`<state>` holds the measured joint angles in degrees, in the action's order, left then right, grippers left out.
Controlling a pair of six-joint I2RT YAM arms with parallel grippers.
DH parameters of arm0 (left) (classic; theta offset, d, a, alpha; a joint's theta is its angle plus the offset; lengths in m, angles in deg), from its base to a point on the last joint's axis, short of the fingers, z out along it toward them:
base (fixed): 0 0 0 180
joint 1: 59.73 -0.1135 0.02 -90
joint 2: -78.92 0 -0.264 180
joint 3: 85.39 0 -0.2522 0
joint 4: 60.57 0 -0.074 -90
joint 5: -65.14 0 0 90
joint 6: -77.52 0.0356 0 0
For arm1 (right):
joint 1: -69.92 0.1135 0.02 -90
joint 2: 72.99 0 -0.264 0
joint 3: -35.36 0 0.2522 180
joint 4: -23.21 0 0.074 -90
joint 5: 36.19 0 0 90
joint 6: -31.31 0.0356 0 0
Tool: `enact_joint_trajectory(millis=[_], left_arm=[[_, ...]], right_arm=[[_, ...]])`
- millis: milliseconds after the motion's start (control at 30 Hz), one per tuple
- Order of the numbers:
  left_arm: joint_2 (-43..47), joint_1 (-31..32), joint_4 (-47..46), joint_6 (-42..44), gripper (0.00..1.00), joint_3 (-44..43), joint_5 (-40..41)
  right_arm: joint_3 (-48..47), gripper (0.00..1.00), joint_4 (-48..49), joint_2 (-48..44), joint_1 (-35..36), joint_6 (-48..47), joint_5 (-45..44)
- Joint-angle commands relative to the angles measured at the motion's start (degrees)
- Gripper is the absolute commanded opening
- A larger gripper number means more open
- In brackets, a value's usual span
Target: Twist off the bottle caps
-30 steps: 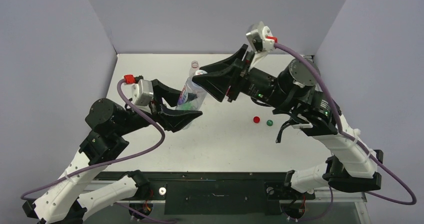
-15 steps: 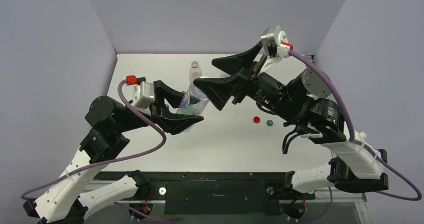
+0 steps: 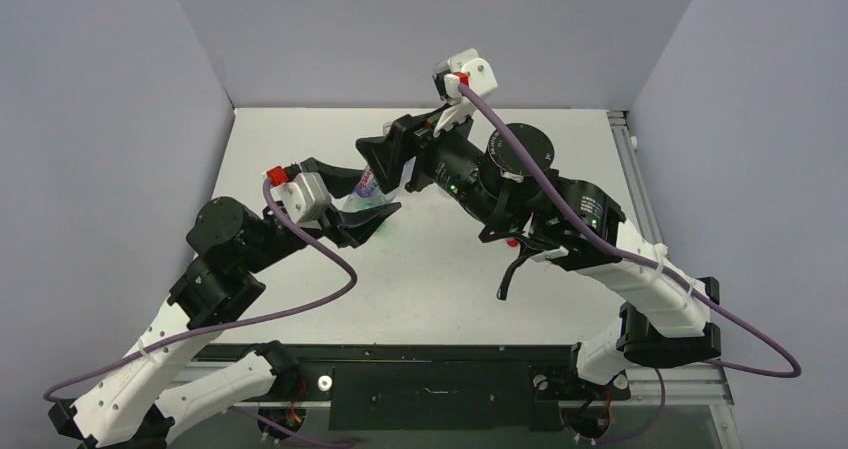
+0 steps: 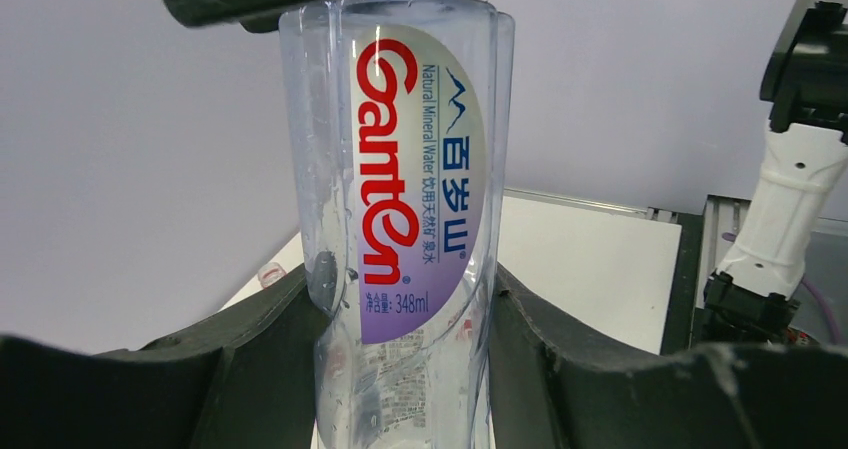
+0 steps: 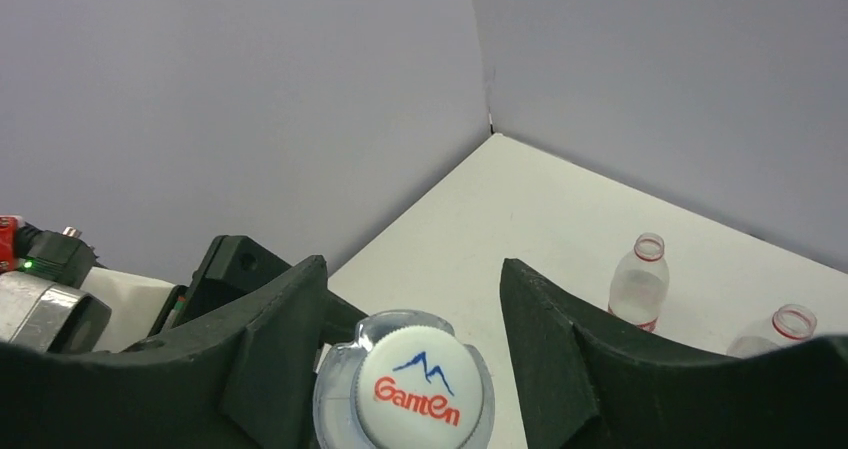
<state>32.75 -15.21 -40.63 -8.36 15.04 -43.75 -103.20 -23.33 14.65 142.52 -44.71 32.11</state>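
Top external: right end effector (image 3: 383, 169) covers cap (image 5: 412, 389); bottle (image 3: 360, 194) mostly hidden.

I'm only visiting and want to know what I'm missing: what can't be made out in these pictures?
- Left wrist view: the held bottle has its top behind a right jaw and its base cut by the lower edge.
- Top view: both arms' jaws cover most of it.
- Right wrist view: a jaw covers half of one open bottle; the cap hides the held bottle's body.
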Motion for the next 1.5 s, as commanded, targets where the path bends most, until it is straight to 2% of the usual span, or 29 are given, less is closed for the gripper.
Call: enact_joint_trajectory(millis=[0,133,300,333,433,500,600,700,800,833,900,933,1000,1233,1333,1467], left_arm=[[1.13,0.00,-2.66,1.78,0.20,0.44,3.49],[1.50,-0.02,-3.16,1.09,0.20,1.02,3.66],[1.64,-0.03,-3.79,-1.28,0.20,1.27,3.67],[1.51,-0.03,-3.97,-1.95,0.20,1.19,3.36],[1.33,-0.12,-5.17,-7.88,0.20,0.12,1.55],[1.18,-0.10,-6.33,-11.96,0.20,-0.77,-2.18],[0.35,-0.06,-7.54,-19.41,0.20,-2.76,-13.09],[-0.48,-0.08,-7.61,-23.76,0.21,-3.89,-21.01],[-1.00,-0.13,-7.16,-23.84,0.20,-4.25,-22.39],[-0.97,-0.13,-7.11,-23.47,0.18,-4.12,-21.29],[-0.71,-0.13,-6.98,-21.60,0.15,-3.58,-18.59],[-0.65,-0.13,-6.90,-20.33,0.14,-3.09,-17.43],[-0.41,-0.09,-6.55,-18.04,0.13,-2.56,-13.97],[0.23,-0.05,-4.68,-7.60,0.13,-0.68,-2.27],[-0.18,-0.08,-3.30,-3.75,0.11,-0.17,4.71],[0.01,-0.05,-3.90,-1.92,0.10,0.37,6.40]], right_arm=[[-0.36,0.54,0.42,-2.29,0.34,0.28,-2.21],[2.00,0.31,1.99,-3.83,0.05,1.22,-1.04],[3.61,0.01,3.53,-5.15,-0.96,2.06,5.08],[3.84,0.00,3.69,-5.56,-1.60,2.08,6.75],[4.63,0.00,5.24,-6.60,-3.87,1.33,20.11],[5.29,0.00,6.33,-7.65,-5.24,0.30,28.68],[6.40,0.00,7.98,-9.41,-7.84,0.22,40.19],[7.66,0.00,8.42,-10.86,-9.16,-0.42,43.11],[7.63,0.00,6.72,-11.32,-9.23,-0.98,40.19],[7.35,0.02,6.26,-10.97,-9.23,-0.93,37.83],[6.63,0.26,4.67,-10.17,-8.92,-0.77,32.66],[6.47,0.54,3.89,-9.88,-8.58,-0.69,30.69],[5.56,0.75,2.52,-8.81,-7.74,-0.51,25.29],[4.35,0.80,4.31,-6.09,-3.08,2.50,6.58],[4.04,0.81,4.70,-5.30,-2.46,4.08,2.72],[3.76,0.79,4.52,-4.84,-2.46,4.30,1.50]])
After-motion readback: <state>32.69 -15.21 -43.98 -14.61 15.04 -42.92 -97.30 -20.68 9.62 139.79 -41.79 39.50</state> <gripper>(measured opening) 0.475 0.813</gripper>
